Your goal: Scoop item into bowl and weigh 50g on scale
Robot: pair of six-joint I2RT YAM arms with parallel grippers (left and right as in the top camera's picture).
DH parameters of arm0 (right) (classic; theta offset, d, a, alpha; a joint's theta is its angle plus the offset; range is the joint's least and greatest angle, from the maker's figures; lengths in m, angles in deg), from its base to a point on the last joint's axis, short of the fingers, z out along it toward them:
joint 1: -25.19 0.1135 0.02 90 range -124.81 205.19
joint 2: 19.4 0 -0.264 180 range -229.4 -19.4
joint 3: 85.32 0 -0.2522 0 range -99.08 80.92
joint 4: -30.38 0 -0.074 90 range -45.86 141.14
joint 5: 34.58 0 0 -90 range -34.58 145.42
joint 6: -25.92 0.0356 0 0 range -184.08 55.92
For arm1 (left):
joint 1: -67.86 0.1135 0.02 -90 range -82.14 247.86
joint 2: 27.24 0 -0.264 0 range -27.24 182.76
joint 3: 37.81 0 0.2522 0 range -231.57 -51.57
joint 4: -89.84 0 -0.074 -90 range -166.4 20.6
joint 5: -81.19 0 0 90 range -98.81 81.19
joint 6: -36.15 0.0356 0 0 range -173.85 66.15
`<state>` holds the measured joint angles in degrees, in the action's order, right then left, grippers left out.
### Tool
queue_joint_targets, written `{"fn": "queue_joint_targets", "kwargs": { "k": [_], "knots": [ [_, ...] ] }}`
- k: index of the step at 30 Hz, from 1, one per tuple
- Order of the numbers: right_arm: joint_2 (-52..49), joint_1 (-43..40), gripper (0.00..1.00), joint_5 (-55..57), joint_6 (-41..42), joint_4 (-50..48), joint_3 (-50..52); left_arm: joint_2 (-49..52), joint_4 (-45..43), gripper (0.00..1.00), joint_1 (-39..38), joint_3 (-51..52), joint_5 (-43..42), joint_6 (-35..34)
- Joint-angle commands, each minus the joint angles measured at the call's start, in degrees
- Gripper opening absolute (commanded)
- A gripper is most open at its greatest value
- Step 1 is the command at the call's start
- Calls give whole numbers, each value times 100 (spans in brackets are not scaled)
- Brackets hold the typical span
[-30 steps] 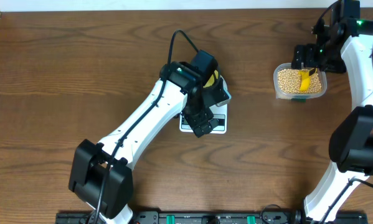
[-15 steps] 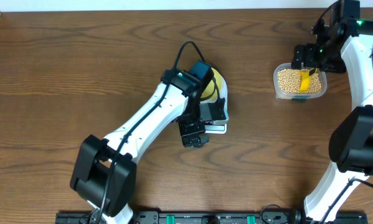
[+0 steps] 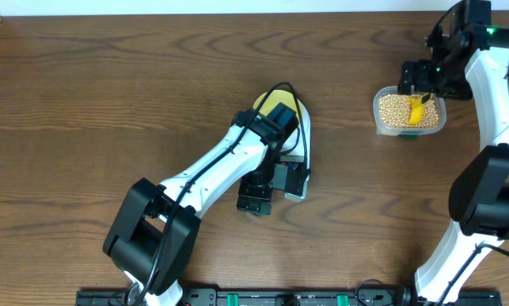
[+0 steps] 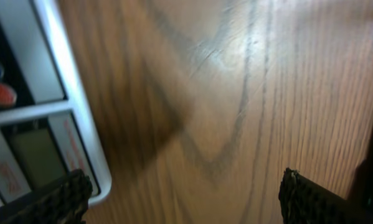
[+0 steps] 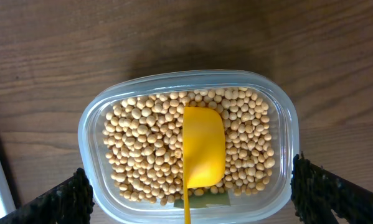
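The pale-yellow bowl sits on the white scale, both largely hidden under my left arm. My left gripper hangs open and empty at the scale's front corner. The left wrist view shows the scale with its grey display; the gripper spans bare wood. The beans fill a clear tub, and a yellow scoop lies on them. My right gripper stands open over the tub's far side, fingers wide of its ends. The scoop handle runs between the jaws, ungripped.
The clear tub of beans stands at the back right with my right gripper above it. A wall edge runs along the far side of the wooden table. A black rail lies along the front edge.
My left arm has drawn back toward the table's front, sliding its gripper off the scale's top to its front corner and uncovering more of the bowl. The right arm has not moved.
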<state>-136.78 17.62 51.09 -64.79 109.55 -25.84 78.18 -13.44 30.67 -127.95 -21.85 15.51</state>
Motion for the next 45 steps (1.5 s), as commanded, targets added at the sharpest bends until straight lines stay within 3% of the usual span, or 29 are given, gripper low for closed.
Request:
{"fn": "queue_joint_targets", "kwargs": {
  "k": [1, 9, 27, 45],
  "knots": [
    [-37, -9, 99, -31, -22, 13, -103, 26, -39, 98, 42, 15, -564, 968],
    [-37, -9, 99, -31, -22, 13, -103, 219, -297, 98, 188, 15, -466, 1054],
    [-37, -9, 99, -31, -22, 13, -103, 822, -1235, 99, -50, 13, 1016, 1054],
    [-37, -9, 99, -31, -22, 13, -103, 710, -800, 98, -177, -450, 313, 1056]
  ]
}}
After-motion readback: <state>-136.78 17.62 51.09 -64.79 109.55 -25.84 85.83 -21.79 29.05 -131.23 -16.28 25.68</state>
